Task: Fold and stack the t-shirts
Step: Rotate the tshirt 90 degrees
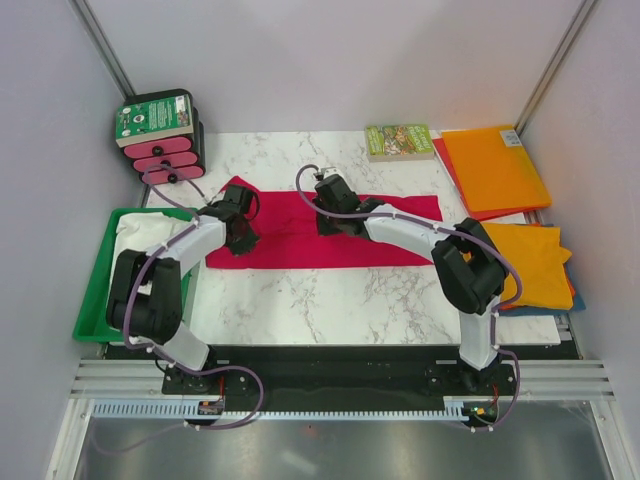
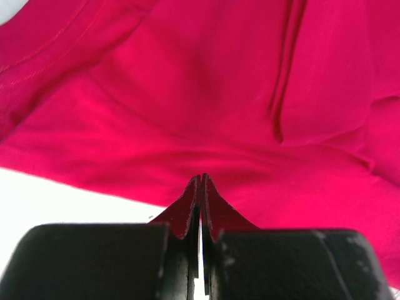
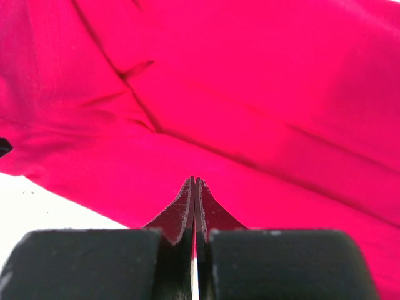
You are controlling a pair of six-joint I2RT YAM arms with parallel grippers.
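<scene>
White marble-patterned table (image 1: pixel 330 295) inside a plain, pale-walled booth.
A flat grey-white back wall (image 1: pixel 330 60) rises behind the table's far edge, and a matching left wall (image 1: pixel 45 150) and right wall (image 1: pixel 612 200) stand close against its sides. Slim metal posts (image 1: pixel 100 40) slant up at the two far corners of the table, where the walls meet. Along the table's near edge runs a black base plate (image 1: pixel 330 362), then ribbed aluminium rails (image 1: pixel 110 380), and beyond those a dull grey metal surface (image 1: pixel 330 450). The light is soft and even, leaving only faint shadows on the tabletop.
</scene>
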